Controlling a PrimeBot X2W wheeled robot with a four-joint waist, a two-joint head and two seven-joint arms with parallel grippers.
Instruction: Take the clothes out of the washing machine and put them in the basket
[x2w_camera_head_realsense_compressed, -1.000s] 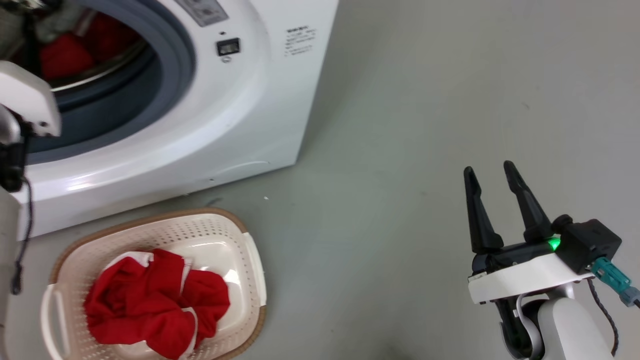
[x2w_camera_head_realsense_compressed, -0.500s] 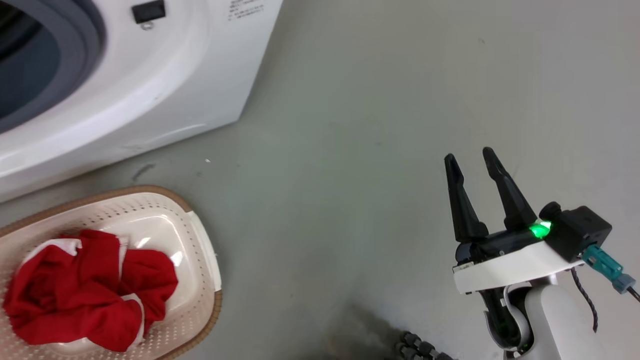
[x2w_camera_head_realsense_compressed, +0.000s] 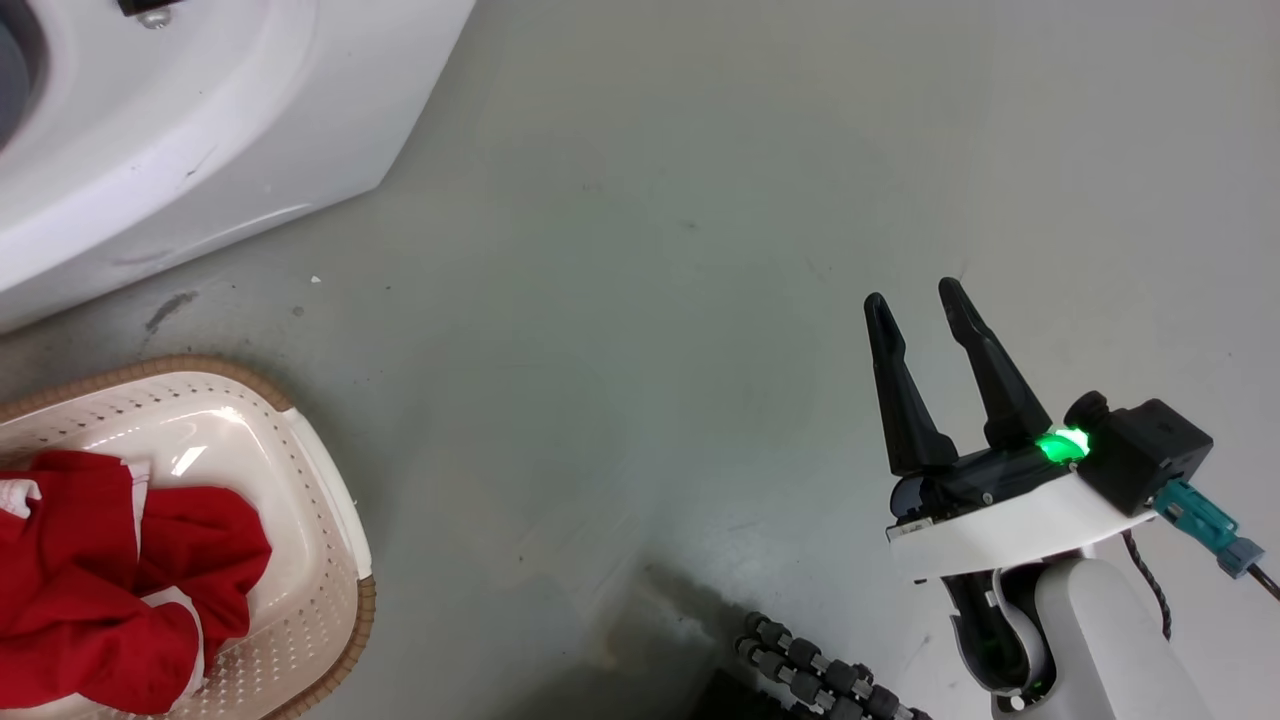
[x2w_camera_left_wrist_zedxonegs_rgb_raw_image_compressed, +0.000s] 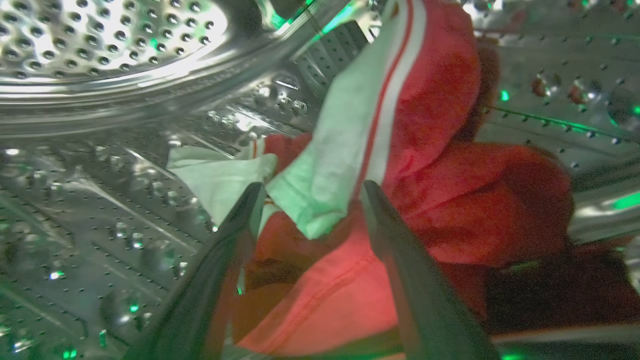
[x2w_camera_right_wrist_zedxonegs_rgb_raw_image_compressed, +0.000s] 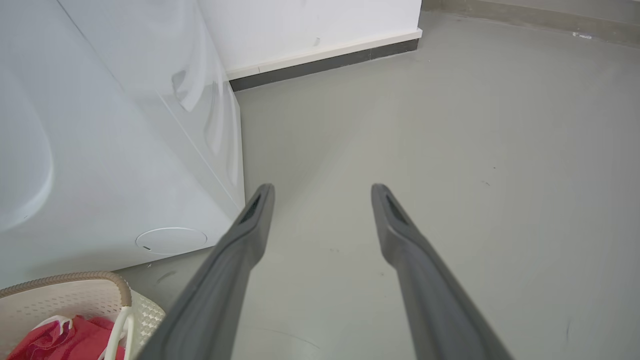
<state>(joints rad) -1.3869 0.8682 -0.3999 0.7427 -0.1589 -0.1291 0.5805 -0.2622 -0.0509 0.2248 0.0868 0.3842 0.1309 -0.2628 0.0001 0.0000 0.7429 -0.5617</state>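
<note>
At far left, the washing machine (x2w_camera_head_realsense_compressed: 200, 130) stands on the grey floor (x2w_camera_head_realsense_compressed: 650, 250), its white front corner filling the upper-left of the head view; inside its perforated steel drum (x2w_camera_left_wrist_zedxonegs_rgb_raw_image_compressed: 100, 50) the left gripper (x2w_camera_left_wrist_zedxonegs_rgb_raw_image_compressed: 311, 187) points into a heap of red clothes (x2w_camera_left_wrist_zedxonegs_rgb_raw_image_compressed: 450, 200); its jaws are spread apart, with a white cuff bearing a red stripe lying between the two fingertips and nothing pinched. Just before the machine, near it but not touching, sits the basket (x2w_camera_head_realsense_compressed: 320, 500), cream with a brown rim; a second crumpled bundle of the clothes (x2w_camera_head_realsense_compressed: 110, 590), red with white edging, lies within it. Centre: bare floor, with a few dark scuffs near the machine's foot. At lower right, well apart from the basket, the right gripper (x2w_camera_head_realsense_compressed: 913, 293) hangs above the floor; its jaws are parted and hold nothing; a green light (x2w_camera_head_realsense_compressed: 1060, 443) glows at its base; a black ribbed cable (x2w_camera_head_realsense_compressed: 810, 670) lies beside the arm.
</note>
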